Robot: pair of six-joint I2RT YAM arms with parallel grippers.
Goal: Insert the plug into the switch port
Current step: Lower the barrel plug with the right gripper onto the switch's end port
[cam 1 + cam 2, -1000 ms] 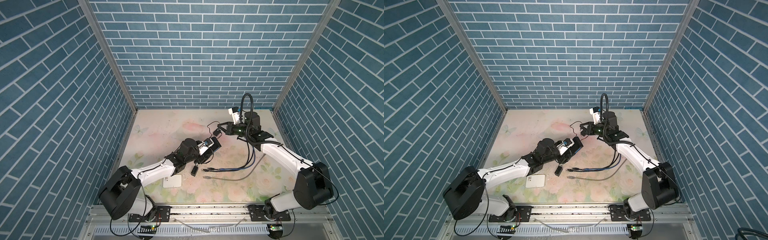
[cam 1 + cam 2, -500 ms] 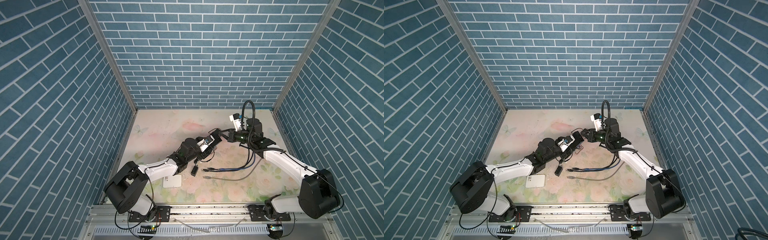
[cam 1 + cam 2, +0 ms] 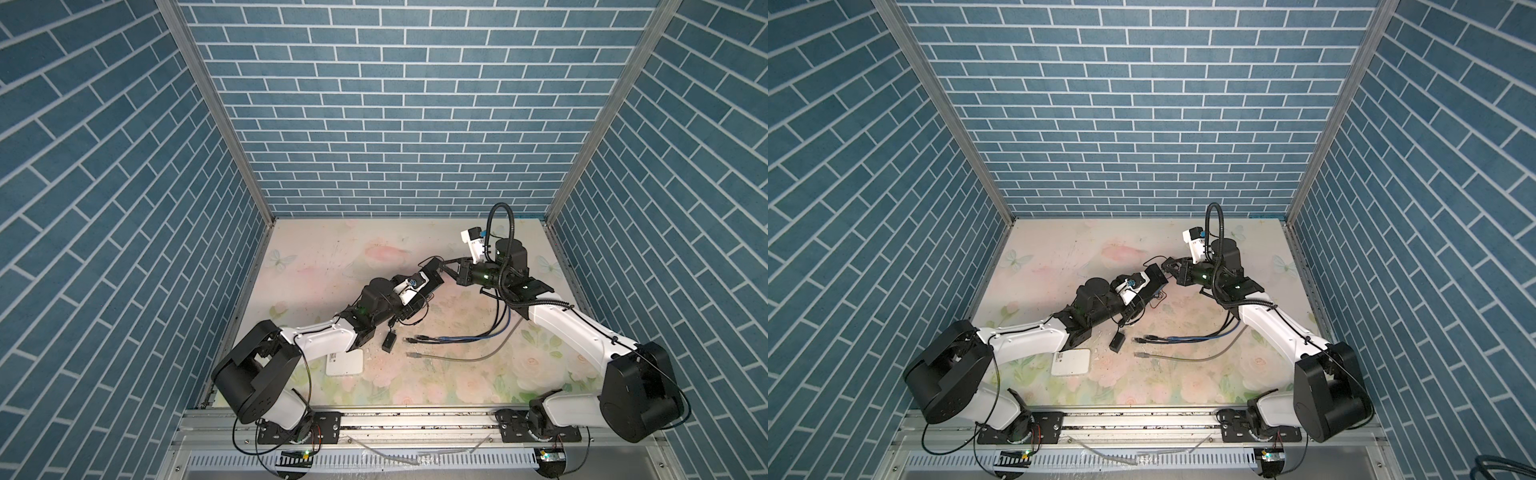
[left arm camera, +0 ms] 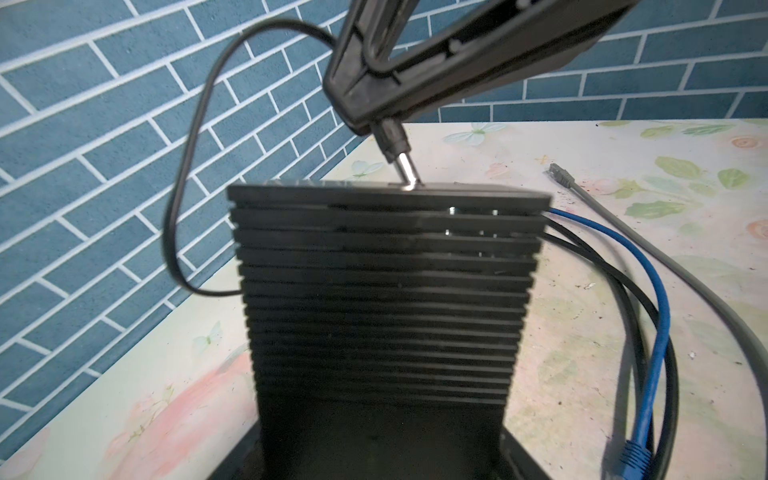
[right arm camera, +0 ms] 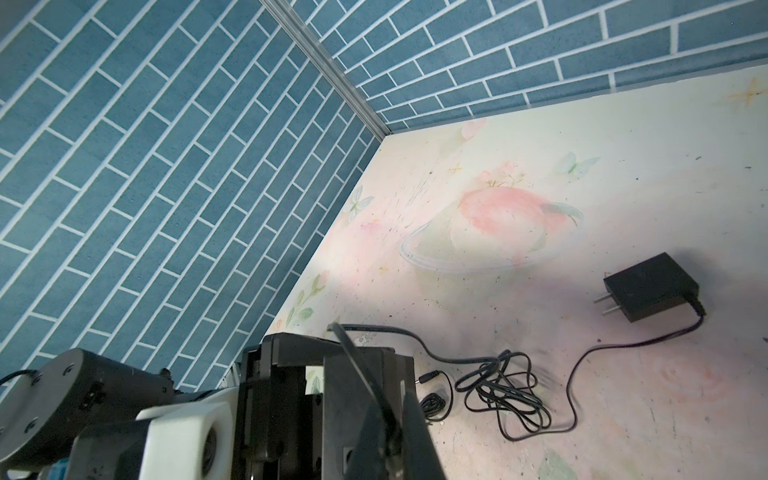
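The plug (image 4: 394,146) is a barrel type: a black moulded sleeve with a bright, smooth metal pin. It sits at the back centre of the table, raised off the surface. In the left wrist view its long axis slants, with the pin aimed at the switch (image 4: 386,291). The pin tip touches the switch's far end face. Whether it has entered a port cannot be told.

The switch is a black box with ribbed, slotted sides. A thin black lead (image 4: 183,199) loops from the plug around the side of the switch.

The right gripper (image 3: 445,266) is pinched tight on the plug's sleeve, with only the pin end protruding. The left gripper (image 3: 432,278) has its jaws set wide and clamped across the switch body, holding it clear of the table.
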